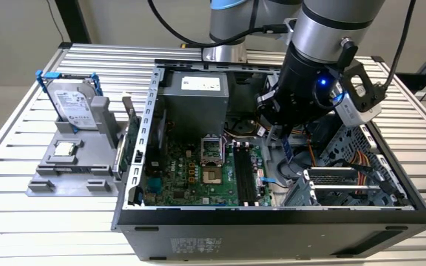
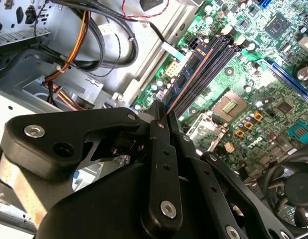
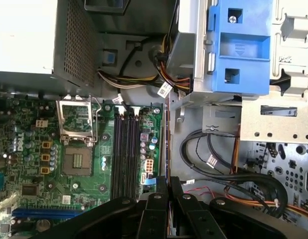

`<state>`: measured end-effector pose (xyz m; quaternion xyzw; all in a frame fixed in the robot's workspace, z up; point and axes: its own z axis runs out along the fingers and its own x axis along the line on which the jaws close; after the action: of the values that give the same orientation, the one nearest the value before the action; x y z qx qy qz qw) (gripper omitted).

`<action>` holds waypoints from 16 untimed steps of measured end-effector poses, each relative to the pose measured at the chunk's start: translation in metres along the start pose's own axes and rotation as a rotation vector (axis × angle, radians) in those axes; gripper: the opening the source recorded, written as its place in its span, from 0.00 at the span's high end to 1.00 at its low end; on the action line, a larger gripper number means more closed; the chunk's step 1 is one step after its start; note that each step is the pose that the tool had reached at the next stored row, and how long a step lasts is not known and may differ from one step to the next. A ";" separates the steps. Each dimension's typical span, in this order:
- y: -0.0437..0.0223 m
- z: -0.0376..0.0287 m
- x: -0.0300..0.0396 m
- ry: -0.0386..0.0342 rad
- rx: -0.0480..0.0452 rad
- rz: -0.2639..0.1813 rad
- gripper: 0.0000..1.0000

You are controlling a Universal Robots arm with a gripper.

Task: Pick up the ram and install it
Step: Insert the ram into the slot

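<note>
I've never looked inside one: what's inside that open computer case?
A green motherboard with memory slots and an open processor socket, a grey power supply, cables. The gripper, holding the ram, hangs inside; the arm covers what's behind it.

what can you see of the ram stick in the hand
The long thin blue ram stick is a narrow circuit board with dark chips and a blue label strip. The black hand is shut on one end, pinching its flat sides, so it juts out beyond it. It hangs inside the open computer case, beside the dark memory slots on the green motherboard, not seated in any.
</note>
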<state>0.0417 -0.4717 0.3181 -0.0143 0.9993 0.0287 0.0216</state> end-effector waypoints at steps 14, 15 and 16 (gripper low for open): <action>-0.0001 0.0043 0.0002 -0.0001 0.0001 0.002 1.00; -0.0001 0.0045 0.0002 -0.0001 0.0001 0.002 1.00; -0.0001 0.0048 0.0002 -0.0001 0.0001 0.002 1.00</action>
<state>0.0417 -0.4715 0.3133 -0.0132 0.9993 0.0287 0.0217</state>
